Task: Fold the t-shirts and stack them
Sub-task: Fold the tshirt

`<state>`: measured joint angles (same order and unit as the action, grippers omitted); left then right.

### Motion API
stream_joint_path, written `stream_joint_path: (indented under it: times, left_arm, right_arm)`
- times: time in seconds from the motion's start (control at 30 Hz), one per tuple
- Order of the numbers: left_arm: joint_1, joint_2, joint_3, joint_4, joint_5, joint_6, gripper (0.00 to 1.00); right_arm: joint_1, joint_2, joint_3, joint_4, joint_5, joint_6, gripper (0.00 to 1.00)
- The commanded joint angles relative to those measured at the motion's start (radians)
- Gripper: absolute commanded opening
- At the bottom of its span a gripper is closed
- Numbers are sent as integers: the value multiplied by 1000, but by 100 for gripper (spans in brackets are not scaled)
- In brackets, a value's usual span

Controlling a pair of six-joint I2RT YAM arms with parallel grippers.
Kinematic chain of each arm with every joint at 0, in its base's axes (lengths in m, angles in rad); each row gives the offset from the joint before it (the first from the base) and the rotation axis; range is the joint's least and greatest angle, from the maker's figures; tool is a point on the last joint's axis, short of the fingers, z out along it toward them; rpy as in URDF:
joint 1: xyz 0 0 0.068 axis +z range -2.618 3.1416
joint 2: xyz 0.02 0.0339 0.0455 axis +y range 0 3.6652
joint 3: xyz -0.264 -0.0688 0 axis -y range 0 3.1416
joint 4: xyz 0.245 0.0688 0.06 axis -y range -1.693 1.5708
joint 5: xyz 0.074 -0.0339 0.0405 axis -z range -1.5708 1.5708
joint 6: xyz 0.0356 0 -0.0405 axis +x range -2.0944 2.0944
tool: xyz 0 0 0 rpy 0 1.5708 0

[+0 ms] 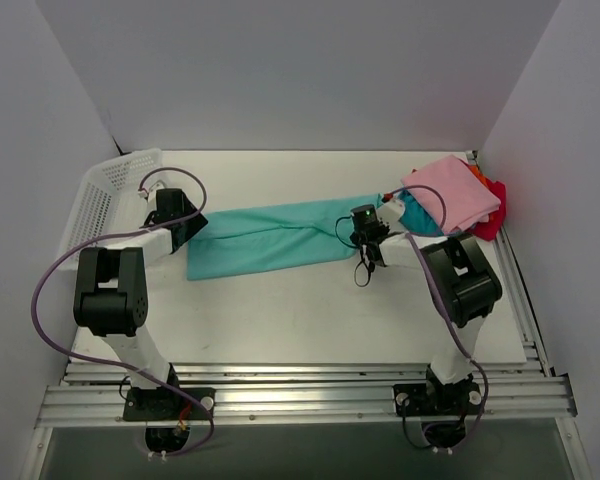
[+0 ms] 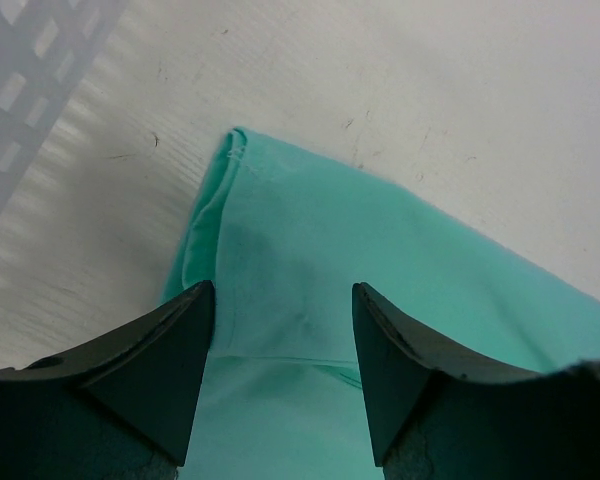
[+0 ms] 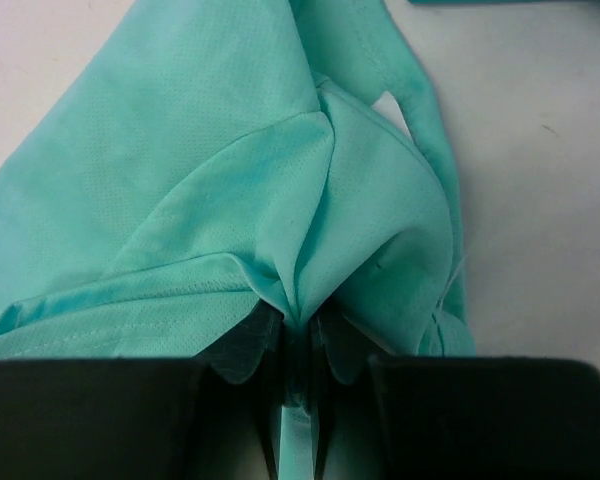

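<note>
We see a white table (image 1: 280,310), lightly scuffed, closed in by plain pale walls (image 1: 280,70) at the back and on both sides. Metal rails (image 1: 300,385) run along its near edge under the arm bases. A white mesh basket (image 1: 105,195) sits in the far corner on the left arm's side, and we take it as our mark.

The teal-green t-shirt (image 1: 270,235) lies on the table as a long narrow band. Its long axis runs across the table. One end is just beside the basket, and the other points away from it toward the opposite side wall, ending a little nearer the back wall. The basket end is a flat folded edge with a squared corner, while the far end is bunched.

The left gripper (image 2: 283,300) is over the end next to the basket, its jaws well apart with cloth showing between them, gripping nothing. The right gripper (image 3: 298,320), at the end farthest from the basket, has its jaws pinched tight on a gathered fold of the teal-green cloth.

Across the table from the basket, by the opposite wall, rests a stack of folded shirts. A pink t-shirt (image 1: 450,190) is on top, and a teal-blue t-shirt (image 1: 417,212) shows on the side facing the basket. A red t-shirt (image 1: 492,222) and an orange t-shirt (image 1: 490,183) peek out on the side away from it.
</note>
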<state>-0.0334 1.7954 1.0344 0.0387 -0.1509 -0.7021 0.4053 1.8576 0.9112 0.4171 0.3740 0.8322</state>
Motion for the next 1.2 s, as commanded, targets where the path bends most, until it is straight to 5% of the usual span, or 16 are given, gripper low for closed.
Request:
stream_joint_path:
  times: [0.0,0.33,0.43,0.47,0.5,0.77,0.93,1.17]
  left_arm:
    - [63,-16,4,6,-93,-37,66]
    - [61,-7,16,-10,-92,-36,66]
    - [63,-5,19,-13,-91,-36,66]
    - [63,-5,19,-13,-91,-37,66]
    - [63,-4,21,-14,-91,-36,66]
    - [63,-5,19,-11,-99,-37,66]
    - [59,-10,12,-5,-107,-37,66]
    - [58,-16,3,0,-113,-42,66]
  right_arm:
    - [-2,92,197,-129,-34,-25,0]
    - [-66,514,985,-304,-179,-228,2]
    - [-102,620,1125,-275,-329,-284,49]
    - [-112,621,1132,-276,-342,-289,91]
    - [-115,608,1121,-268,-330,-294,100]
    - [-108,200,664,-184,-162,-268,100]
    - [67,-20,367,-88,-124,-156,100]
    - [332,93,348,-60,-227,-35,100]
